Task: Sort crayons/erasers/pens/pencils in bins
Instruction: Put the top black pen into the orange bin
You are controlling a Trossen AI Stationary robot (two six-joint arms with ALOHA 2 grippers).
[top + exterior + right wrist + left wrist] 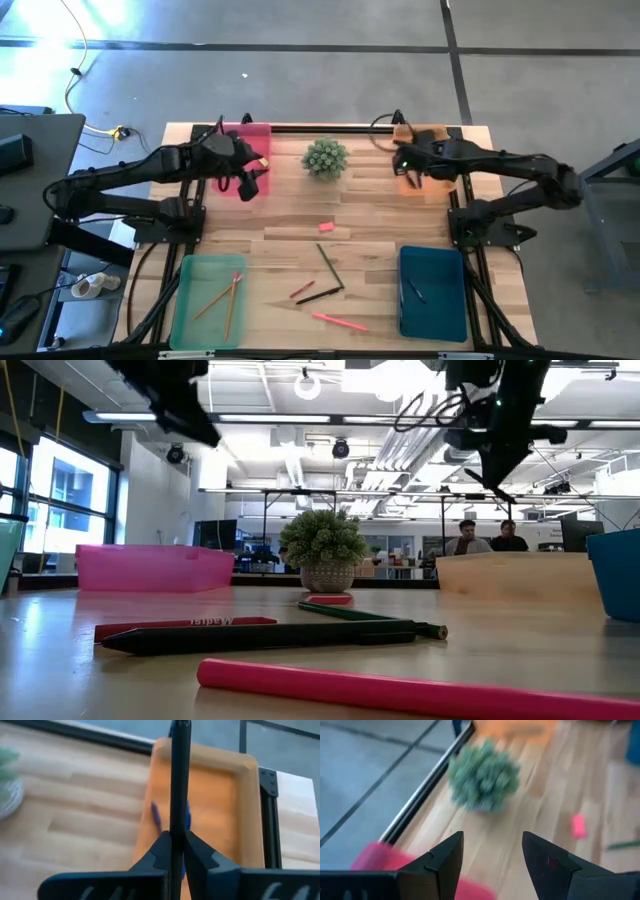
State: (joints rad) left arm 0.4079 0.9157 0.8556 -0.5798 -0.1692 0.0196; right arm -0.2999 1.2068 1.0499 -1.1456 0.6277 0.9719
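High view, bins: I see the pink bin (247,140) at 11 o'clock of the counter (290,225), the orange bin (432,135) at 1 o'clock, the light green bin (190,305) at 7 o'clock and the teal bin (432,295) at 5 o'clock.
High view, sorted items: two orange pencils (225,300) lie in the light green bin; a dark pen (415,291) lies in the teal bin.
High view, loose items: a pink eraser (325,227) sits near the counter's centre; toward 6 o'clock lie a dark green pencil (330,265), a black pen (320,295), a red crayon (302,289) and a pink pencil (338,321).
High view, room: bare wood lies between the pink eraser and the far bins; the potted plant (325,158) stands at 12 o'clock between the two arms.
High view, grippers: my left gripper (250,180) hangs at the pink bin's right edge; my right gripper (408,170) is over the orange bin.
Low view: the pink pencil (400,695) lies nearest, the black pen (260,638) and red crayon (185,626) behind it; the plant (325,550) blocks the middle; two people sit in the room beyond.
Left wrist view: fingers (445,865) spread, nothing between them; plant and pink eraser (578,826) ahead.
Right wrist view: fingers (160,855) pressed on a slim dark stick (180,780), upright over the orange bin (240,805); a blue-purple piece (156,817) lies inside.
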